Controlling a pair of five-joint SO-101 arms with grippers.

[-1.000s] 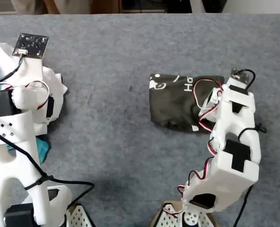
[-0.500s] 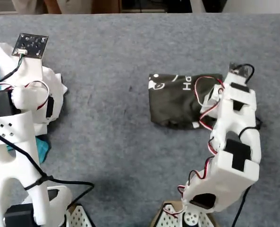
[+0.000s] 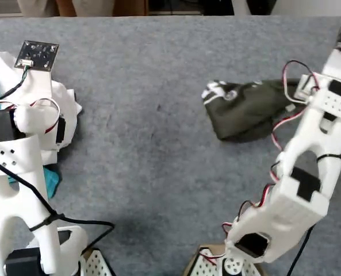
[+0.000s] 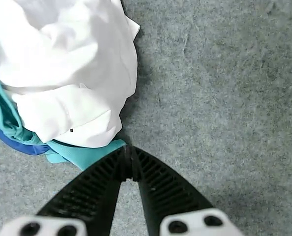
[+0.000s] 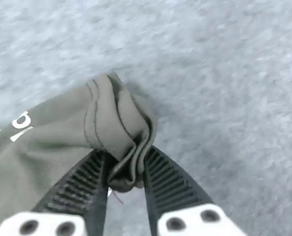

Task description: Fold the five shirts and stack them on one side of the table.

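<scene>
Right gripper [image 5: 126, 164]: jaws narrow, clamped on a bunched edge of the dark olive cloth shirt with white print [image 3: 242, 109]. The shirt hangs crumpled over the grey felt table [image 3: 135, 149], right of centre (gripped end toward the right edge). Left gripper [image 4: 129, 160]: jaws pressed together with nothing between them, just beside the crumpled white cloth shirt [image 4: 62, 64], which is heaped on a teal cloth garment [image 4: 62, 153] at the table's left edge.

The table [image 3: 153, 190] is covered edge to edge by a grey felt-like mat [image 4: 234, 98]. A small dark mark [image 3: 158, 107] sits on the mat near the middle. Beyond the far edge are a brown wooden piece [image 3: 127, 7] and a pale wall [image 3: 314, 7].
</scene>
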